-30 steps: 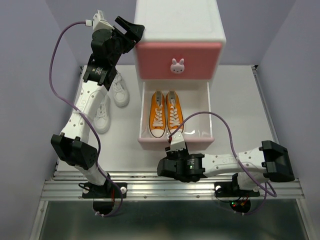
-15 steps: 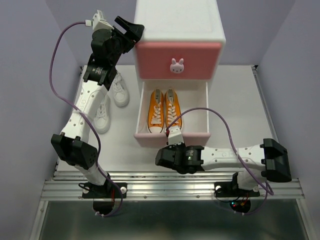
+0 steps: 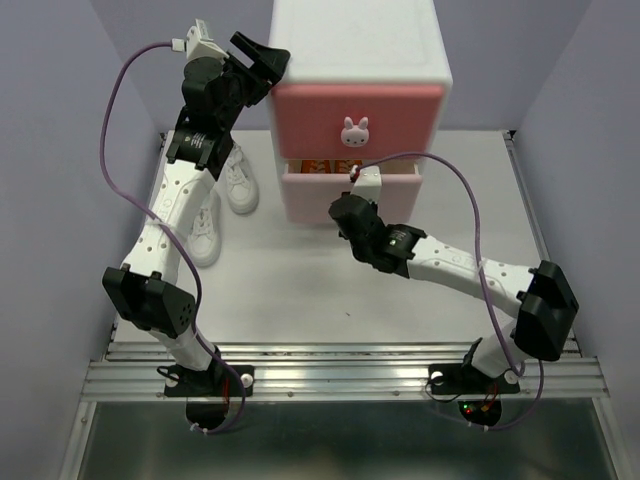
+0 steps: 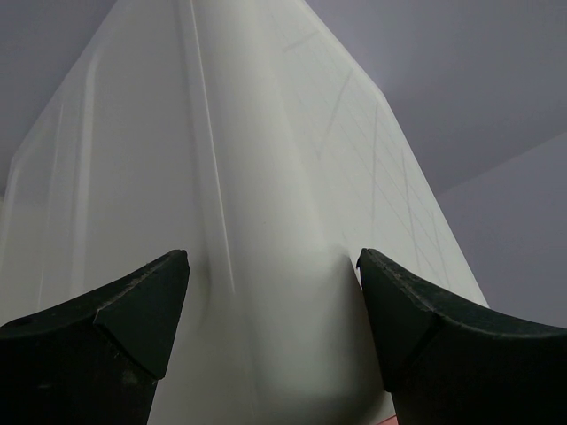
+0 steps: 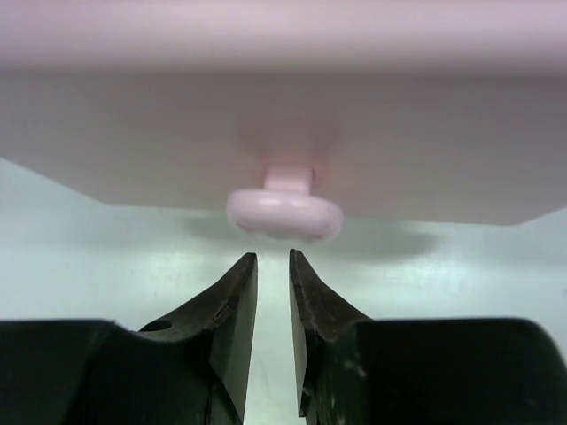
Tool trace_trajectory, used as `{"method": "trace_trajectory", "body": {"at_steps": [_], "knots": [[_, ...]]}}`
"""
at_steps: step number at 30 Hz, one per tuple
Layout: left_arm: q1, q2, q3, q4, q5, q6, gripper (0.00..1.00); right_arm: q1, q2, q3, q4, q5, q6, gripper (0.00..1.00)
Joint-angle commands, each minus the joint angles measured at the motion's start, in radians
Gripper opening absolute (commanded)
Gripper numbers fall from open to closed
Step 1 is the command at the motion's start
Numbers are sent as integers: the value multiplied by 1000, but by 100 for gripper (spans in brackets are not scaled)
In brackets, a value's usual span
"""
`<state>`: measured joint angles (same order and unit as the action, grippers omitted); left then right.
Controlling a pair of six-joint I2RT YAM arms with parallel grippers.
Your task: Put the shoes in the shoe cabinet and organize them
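The shoe cabinet (image 3: 356,45) stands at the back centre, its darker pink top drawer (image 3: 300,120) shut. The paler pink lower drawer (image 3: 308,197) is pushed almost in. Only a thin strip of the orange shoes (image 3: 325,166) shows inside it. My right gripper (image 3: 340,207) is against that drawer front. In the right wrist view its jaws (image 5: 273,258) are nearly together and empty, just below the drawer's knob (image 5: 283,212). My left gripper (image 3: 264,58) is open, its jaws either side of the cabinet's upper left edge (image 4: 266,221). The white shoes (image 3: 239,180) (image 3: 205,232) lie left of the cabinet.
Purple walls close in the white table (image 3: 300,285) on both sides and behind. The left arm rises over the white shoes. The right arm stretches diagonally across the table's right half, its cable looping above it.
The right gripper has moved away from the near edge towards the cabinet, pushing the lower drawer with the orange shoes nearly shut. The left arm has not moved.
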<state>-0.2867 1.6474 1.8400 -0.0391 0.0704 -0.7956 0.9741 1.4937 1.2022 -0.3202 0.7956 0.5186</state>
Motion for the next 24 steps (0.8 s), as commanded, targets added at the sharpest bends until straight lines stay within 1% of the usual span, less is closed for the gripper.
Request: {"method": "trace_trajectory", "body": {"at_steps": [1,2,4,6,9,10,12,13,14,15,16,17,18,19,21,22,24], "knots": [[1,114,-90,-407,16,128,86,-98,83,85,222,-47,-74,29],[1,114,-91,-404,16,124,86,-150,100,92,246,-65,-77,29],[1,112,-97,-394,19,115,86,-185,157,118,326,-91,-95,30],[3,111,-99,-387,19,111,86,-225,210,129,430,-117,-149,31],[3,109,-97,-386,19,113,86,-258,250,178,449,-150,-173,39],[3,109,-94,-389,19,114,86,-258,258,191,461,-170,-195,45],[3,106,-94,-390,17,114,86,-258,247,188,463,-197,-215,52],[3,101,-96,-390,14,116,86,-258,219,166,461,-212,-219,59],[3,100,-94,-390,14,114,86,-258,197,151,455,-232,-216,62],[1,100,-94,-389,12,114,86,-258,171,136,432,-295,-216,68],[3,101,-93,-389,14,114,86,-258,119,122,412,-340,-229,83],[3,103,-87,-386,14,116,86,-258,94,103,385,-384,-230,94],[4,109,-84,-384,16,118,86,-258,68,97,328,-453,-229,100],[4,114,-79,-387,17,119,86,-258,42,94,295,-478,-226,100],[4,126,-53,-398,20,125,86,-258,-45,79,262,-480,-213,100],[4,135,-42,-407,16,127,86,-258,-71,62,250,-425,-200,100],[4,140,-25,-407,16,130,86,-258,-122,60,248,-363,-222,100]]}}
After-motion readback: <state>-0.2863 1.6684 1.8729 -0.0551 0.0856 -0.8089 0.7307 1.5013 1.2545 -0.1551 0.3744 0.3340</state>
